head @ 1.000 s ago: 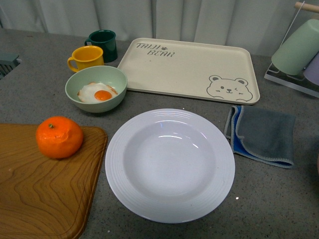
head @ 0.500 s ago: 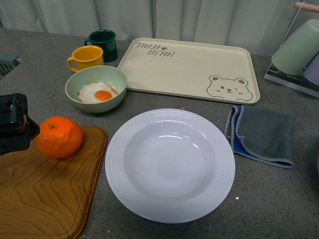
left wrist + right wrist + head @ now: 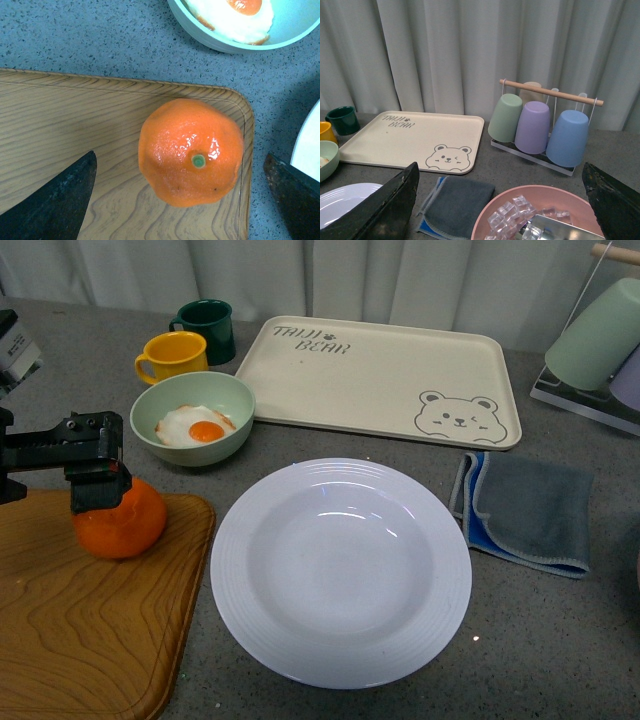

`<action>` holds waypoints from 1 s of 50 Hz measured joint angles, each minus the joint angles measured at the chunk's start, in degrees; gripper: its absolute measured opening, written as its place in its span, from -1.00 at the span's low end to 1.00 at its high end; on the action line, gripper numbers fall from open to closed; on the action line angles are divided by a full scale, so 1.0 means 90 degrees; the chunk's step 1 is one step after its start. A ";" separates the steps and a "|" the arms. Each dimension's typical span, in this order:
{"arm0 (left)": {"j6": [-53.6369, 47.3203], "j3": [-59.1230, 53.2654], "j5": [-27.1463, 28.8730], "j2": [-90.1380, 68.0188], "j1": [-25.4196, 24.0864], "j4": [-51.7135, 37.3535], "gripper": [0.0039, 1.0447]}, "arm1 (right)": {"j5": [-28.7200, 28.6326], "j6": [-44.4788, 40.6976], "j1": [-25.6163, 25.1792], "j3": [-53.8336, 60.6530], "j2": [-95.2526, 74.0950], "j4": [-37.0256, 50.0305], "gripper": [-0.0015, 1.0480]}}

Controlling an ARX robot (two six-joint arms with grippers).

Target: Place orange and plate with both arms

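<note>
Two jobs look undone: the large round white deep plate (image 3: 340,665) lies bare on the grey speckled counter (image 3: 560,640), off to the right of the left pincer (image 3: 98,485). That pincer's jaws hang apart astride the round bright orange fruit (image 3: 190,152) on the brown wooden cutting board (image 3: 90,640), not yet clamped. The right pincer (image 3: 500,200), jaws wide apart, holds nothing. Near it, a pink bowl (image 3: 520,193) carries clear ice-like cubes (image 3: 507,212). Beyond the left pincer, a pale green bowl (image 3: 190,452) holds a fried egg (image 3: 195,426).

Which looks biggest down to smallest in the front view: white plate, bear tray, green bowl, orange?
1. The white plate, though the bear tray, lying farther back, looks nearly as large, so that order is unsure.
2. The green bowl.
3. The orange, clearly smallest.
</note>
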State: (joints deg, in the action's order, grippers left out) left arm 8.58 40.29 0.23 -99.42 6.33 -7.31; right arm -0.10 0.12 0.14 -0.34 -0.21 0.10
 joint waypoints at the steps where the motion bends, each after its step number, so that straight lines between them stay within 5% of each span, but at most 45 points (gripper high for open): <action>1: -0.0022 0.0051 0.0017 -0.0061 0.0005 0.0012 0.88 | 0.0000 0.0000 0.0000 0.0000 0.0000 0.0000 0.82; 22: -0.0056 0.0435 0.0073 -0.0811 -0.0027 0.0175 0.87 | 0.0000 0.0000 0.0000 0.0000 0.0000 0.0000 0.82; 36: -0.0015 0.0437 -0.0029 -0.0794 0.0012 0.0197 0.07 | 0.0000 0.0000 0.0000 0.0000 0.0000 0.0000 0.82; 50: 0.0024 0.0529 -0.0039 -0.0121 0.0425 0.0597 -0.03 | 0.0000 0.0000 0.0000 0.0000 0.0000 0.0000 0.82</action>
State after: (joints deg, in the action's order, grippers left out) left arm 8.80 45.06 -0.12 -100.51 10.15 -1.93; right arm -0.10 0.12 0.14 -0.34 -0.21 0.10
